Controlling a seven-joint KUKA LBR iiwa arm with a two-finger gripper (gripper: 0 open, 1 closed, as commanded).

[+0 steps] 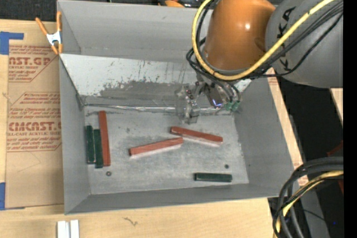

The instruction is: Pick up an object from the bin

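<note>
Bin (pixel 139 30) with three red sticks (pixel 156 146), three green sticks (pixel 212 178).

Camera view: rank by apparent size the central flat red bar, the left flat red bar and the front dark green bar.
1-2: central flat red bar and left flat red bar, alike; no ranking.
3: front dark green bar, shorter.

Bin (pixel 139 30) floor, all sticks lying flat. Two red bars mid-floor: longer red bar (pixel 156 147) and shorter red bar (pixel 196 135), ends meeting in a shallow V. Left side: third red bar (pixel 104 138) running front-to-back, two dark green bars (pixel 89 144) (pixel 99 149) tight beside it. Lone dark green bar (pixel 212 178) front right, well apart.
</note>
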